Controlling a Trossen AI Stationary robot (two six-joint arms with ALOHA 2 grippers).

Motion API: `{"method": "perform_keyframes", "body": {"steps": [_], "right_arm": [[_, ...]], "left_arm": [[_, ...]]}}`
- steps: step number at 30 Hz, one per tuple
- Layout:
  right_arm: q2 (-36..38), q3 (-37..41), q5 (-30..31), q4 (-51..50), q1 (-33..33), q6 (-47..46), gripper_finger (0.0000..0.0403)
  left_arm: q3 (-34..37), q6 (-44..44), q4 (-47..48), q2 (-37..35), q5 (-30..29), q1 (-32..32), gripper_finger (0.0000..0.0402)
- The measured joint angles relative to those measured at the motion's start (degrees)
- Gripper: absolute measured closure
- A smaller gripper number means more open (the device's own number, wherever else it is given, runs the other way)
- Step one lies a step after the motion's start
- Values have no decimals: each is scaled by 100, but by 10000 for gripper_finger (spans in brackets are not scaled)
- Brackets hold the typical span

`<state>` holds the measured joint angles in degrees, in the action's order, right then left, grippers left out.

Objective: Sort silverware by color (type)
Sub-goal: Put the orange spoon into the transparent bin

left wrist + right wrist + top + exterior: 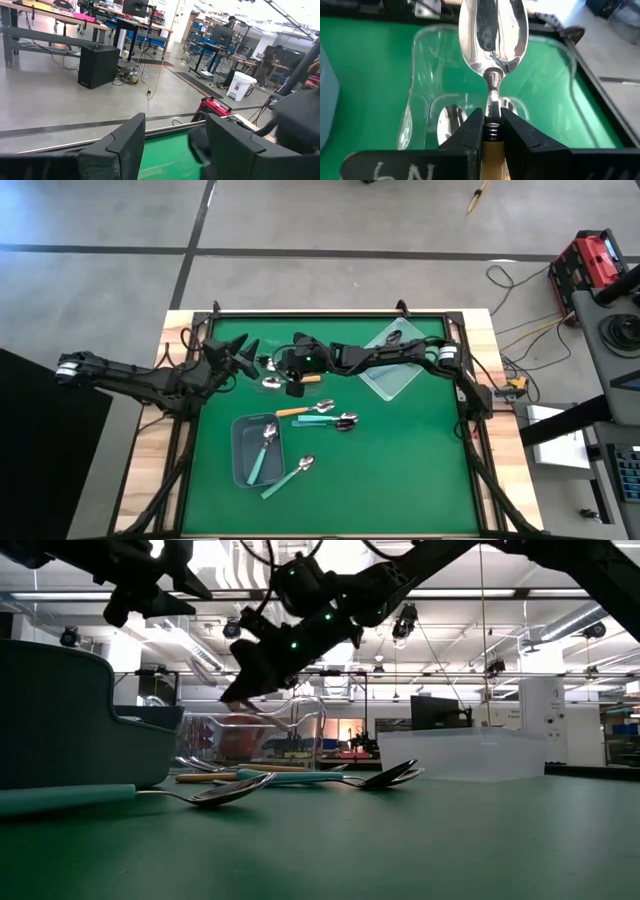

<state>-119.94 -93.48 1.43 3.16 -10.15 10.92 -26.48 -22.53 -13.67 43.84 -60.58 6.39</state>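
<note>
- Green mat [400, 470] covers the bench, framed in black, with a workshop of desks and monitors behind it.
- Right gripper [491, 125]: fingers closed on the neck of an orange-handled spoon [492, 35], bowl pointing forward, held above a clear bin [420, 45] at the far side of the mat. At least two spoon bowls seem to lie in that bin already; handle colours not readable.
- Left gripper [243, 355]: fingers spread apart, nothing between them, hanging above the far left of the mat.
- Grey bin [243, 435] near the middle holds one teal spoon [264, 452].
- Loose on the mat: a second teal spoon [288, 477] beside the grey bin, another orange spoon [300, 410] and a further teal one [330, 421] between the bins.
- A second clear bin [398, 358] sits far right; contents unclear.
- Judgement: sorting is partway; several spoons left.
</note>
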Motion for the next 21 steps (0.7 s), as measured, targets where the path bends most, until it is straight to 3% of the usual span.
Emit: {"method": "perform_keyframes", "body": {"steps": [8,21], "right_arm": [[-498,-750,0,-917,-1,20,365],[-551,-847,0,-1454,-160,-197,365]], "left_arm": [[0,-1,67,-5,7,0,211],[-2,-45,406,-92,14,0,211]]}}
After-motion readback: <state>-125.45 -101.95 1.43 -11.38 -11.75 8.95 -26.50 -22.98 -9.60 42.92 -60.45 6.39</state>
